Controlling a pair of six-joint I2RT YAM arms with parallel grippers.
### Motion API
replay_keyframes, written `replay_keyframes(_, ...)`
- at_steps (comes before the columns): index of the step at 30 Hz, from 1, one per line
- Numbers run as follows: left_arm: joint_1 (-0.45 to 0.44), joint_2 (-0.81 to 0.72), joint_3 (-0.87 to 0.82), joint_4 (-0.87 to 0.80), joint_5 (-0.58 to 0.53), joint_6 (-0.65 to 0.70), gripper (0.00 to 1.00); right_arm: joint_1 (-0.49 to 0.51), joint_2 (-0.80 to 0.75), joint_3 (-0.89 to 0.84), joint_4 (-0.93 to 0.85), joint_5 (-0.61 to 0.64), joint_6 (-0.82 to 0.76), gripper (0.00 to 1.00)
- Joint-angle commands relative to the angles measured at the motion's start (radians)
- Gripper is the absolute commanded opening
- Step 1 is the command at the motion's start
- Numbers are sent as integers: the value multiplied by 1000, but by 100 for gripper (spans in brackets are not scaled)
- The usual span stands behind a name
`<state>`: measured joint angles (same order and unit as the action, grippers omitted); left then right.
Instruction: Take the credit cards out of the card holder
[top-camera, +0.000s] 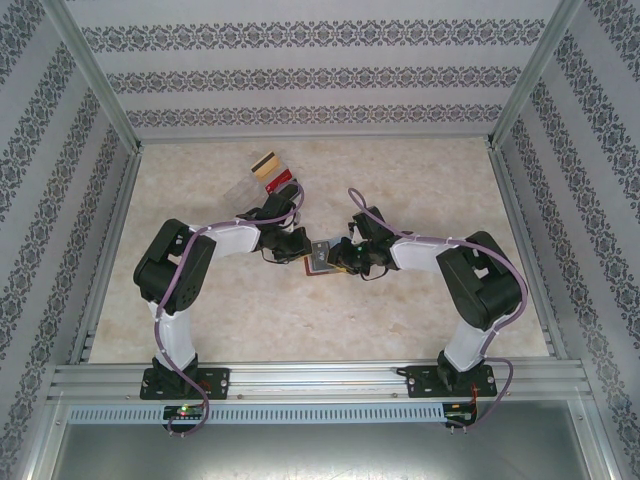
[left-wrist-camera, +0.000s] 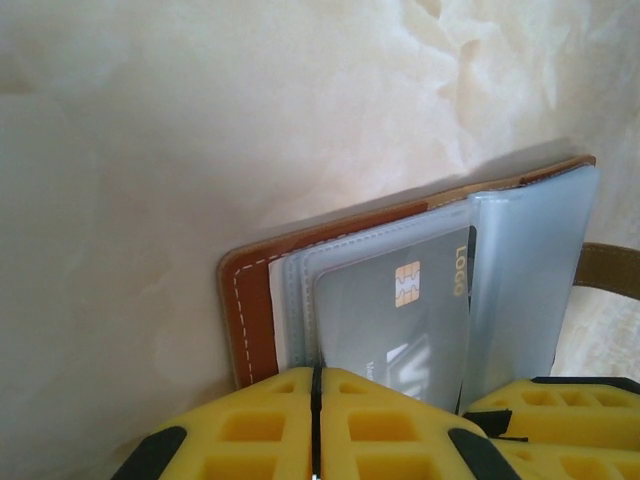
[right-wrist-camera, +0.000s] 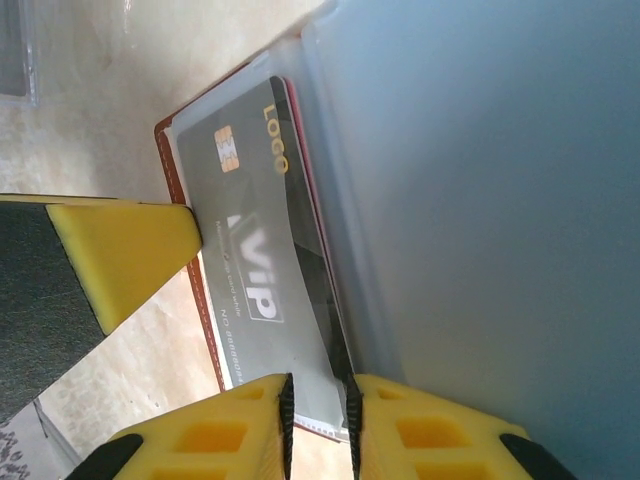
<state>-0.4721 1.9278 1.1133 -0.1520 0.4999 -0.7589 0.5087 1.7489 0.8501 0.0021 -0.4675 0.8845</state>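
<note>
The card holder (left-wrist-camera: 243, 320) is stitched brown leather with cloudy plastic sleeves (left-wrist-camera: 525, 260). The grey card (right-wrist-camera: 255, 270) looks smooth and glossy.

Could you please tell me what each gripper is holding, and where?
The right gripper has its jaws slightly apart around the end of the grey card; whether it grips cannot be told. The left gripper is shut, its tip against the edge of the card holder.
</note>
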Motion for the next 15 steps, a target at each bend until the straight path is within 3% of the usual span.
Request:
replay_keyframes(1, -10, 69, -21, -117, -60, 18, 9, 11, -10, -23, -70, 60, -15, 25)
replay_keyframes(9, -10, 75, -18, -119, -57, 20, 9, 12, -15, -27, -71, 68, -30, 25)
replay_keyframes(15, -10, 76, -16, -118, -52, 18, 7, 14, -5, -26, 12, -7, -30, 14)
